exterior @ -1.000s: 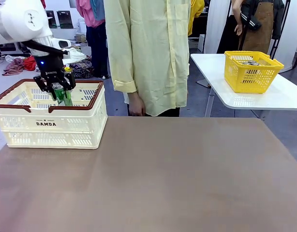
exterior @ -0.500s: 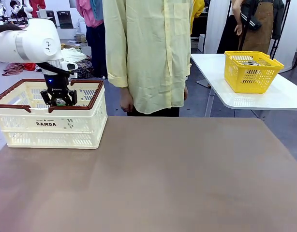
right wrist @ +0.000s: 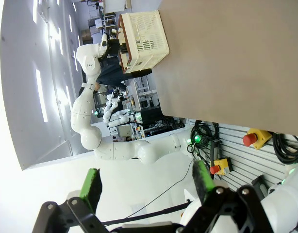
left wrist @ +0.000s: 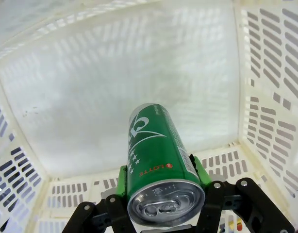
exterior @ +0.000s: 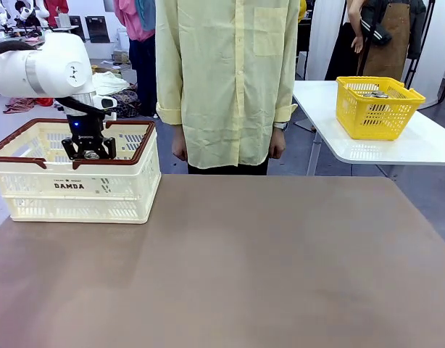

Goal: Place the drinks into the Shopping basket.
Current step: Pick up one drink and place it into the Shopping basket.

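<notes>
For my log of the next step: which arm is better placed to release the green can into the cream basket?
Left. Its jaws hold the dark green slim drink can inside the cream-white slotted plastic basket; the right arm's jaws are open, empty, far from it.

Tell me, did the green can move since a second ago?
Yes. The left gripper lowered the green can from above the brown rim of the Shopping basket to inside it.

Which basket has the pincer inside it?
The large cream-white slotted plastic basket with brown rim: the left pincer holds a slim green can inside it. The small yellow basket sits elsewhere.
</notes>
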`<state>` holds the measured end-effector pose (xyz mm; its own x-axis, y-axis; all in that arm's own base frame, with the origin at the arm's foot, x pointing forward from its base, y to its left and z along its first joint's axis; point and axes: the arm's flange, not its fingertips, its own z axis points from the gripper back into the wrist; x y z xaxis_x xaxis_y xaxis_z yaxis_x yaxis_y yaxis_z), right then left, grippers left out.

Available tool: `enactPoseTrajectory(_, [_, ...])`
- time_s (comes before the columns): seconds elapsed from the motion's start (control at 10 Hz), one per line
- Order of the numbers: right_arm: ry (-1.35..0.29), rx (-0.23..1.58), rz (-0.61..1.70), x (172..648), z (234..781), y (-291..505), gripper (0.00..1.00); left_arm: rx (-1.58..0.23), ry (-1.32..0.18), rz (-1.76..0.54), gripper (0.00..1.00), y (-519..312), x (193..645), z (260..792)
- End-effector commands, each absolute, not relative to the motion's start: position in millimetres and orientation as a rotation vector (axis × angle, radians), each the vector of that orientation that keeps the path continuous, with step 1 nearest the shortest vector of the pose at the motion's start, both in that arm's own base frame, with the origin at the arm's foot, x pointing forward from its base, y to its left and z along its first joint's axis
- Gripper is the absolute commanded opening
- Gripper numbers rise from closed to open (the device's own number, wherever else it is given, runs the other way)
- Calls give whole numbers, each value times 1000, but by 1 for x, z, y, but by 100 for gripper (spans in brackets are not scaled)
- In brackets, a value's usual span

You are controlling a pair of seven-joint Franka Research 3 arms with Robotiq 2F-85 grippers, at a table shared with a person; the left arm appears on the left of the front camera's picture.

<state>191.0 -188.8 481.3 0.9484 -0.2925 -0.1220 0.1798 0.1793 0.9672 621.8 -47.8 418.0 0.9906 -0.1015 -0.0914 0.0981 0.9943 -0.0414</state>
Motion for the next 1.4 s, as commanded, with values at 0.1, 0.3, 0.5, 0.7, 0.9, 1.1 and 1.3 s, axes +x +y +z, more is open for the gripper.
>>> enactPoseTrajectory(0.1, [-106,1363,-332,191,485,-189,100,-75,48,-121,100,-42,621,431])
enactPoseTrajectory(0.3, [-106,1363,-332,191,485,-189,100,-81,25,-123,100,-40,620,435])
enactPoseTrajectory(0.5, [-106,1363,-332,191,485,-189,100,-111,-11,-127,100,-33,613,447])
enactPoseTrajectory(0.7, [-106,1363,-332,191,485,-189,100,-231,-153,-204,100,-22,584,492])
enactPoseTrajectory(0.9, [-106,1363,-332,191,485,-189,100,-537,-312,-401,100,-14,530,536])
enactPoseTrajectory(1.1, [-106,1363,-332,191,485,-189,100,-899,-503,-348,100,2,481,554])
enactPoseTrajectory(1.3, [-106,1363,-332,191,485,-189,100,-1187,-553,-355,100,35,426,546])
